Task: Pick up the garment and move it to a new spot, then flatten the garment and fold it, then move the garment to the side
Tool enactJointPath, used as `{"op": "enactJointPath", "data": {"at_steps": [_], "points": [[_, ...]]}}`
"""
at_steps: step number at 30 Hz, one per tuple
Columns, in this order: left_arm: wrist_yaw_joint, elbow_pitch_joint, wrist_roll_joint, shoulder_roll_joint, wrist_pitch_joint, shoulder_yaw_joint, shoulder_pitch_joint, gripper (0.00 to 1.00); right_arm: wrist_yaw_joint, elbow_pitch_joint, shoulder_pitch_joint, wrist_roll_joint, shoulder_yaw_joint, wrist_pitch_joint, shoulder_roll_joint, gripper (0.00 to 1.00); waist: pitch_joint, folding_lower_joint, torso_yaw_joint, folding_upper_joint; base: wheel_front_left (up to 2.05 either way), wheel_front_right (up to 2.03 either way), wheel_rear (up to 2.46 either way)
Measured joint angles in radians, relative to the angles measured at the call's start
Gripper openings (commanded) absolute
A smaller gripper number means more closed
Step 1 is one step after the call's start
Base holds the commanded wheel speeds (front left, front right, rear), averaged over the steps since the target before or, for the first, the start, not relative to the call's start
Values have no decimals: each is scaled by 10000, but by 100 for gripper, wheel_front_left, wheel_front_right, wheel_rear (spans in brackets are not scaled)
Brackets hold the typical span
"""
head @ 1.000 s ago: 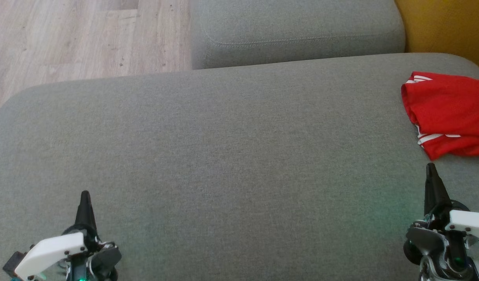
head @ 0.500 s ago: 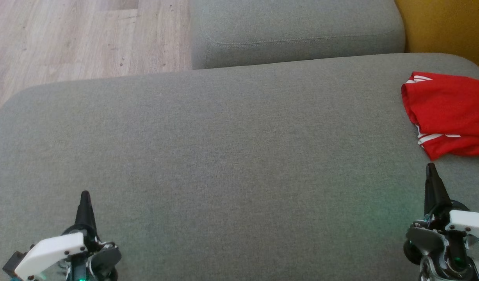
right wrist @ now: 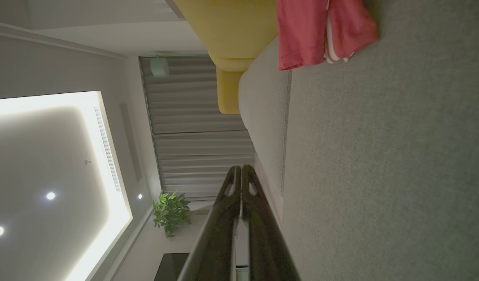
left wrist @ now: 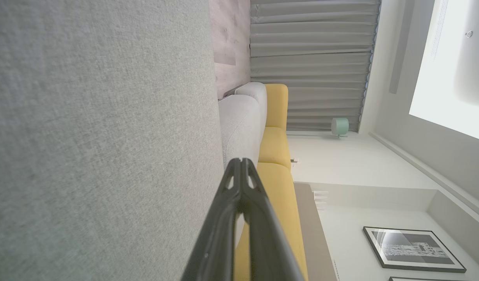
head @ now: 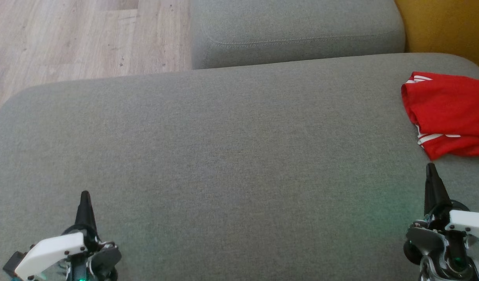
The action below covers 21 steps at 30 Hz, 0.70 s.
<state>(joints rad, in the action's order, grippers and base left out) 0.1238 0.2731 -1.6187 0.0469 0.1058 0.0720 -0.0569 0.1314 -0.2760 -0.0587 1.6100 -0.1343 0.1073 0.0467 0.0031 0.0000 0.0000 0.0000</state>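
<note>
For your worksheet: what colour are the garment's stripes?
White, on the red garment; head view shows it best.

Left claw (head: 84, 194) and right claw (head: 431, 166) closed, empty.

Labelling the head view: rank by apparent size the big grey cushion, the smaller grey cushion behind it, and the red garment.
1. big grey cushion
2. smaller grey cushion
3. red garment, cropped at right
</note>
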Motion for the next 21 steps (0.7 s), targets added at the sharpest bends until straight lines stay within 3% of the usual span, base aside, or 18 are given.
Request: {"op": "enactJointPath", "data": {"at_steps": [21], "points": [[0, 0, 12, -2, 0, 4, 0, 0, 0, 0, 0, 0, -2, 0, 0, 0, 0, 0, 0, 0, 0, 0, 0]]}}
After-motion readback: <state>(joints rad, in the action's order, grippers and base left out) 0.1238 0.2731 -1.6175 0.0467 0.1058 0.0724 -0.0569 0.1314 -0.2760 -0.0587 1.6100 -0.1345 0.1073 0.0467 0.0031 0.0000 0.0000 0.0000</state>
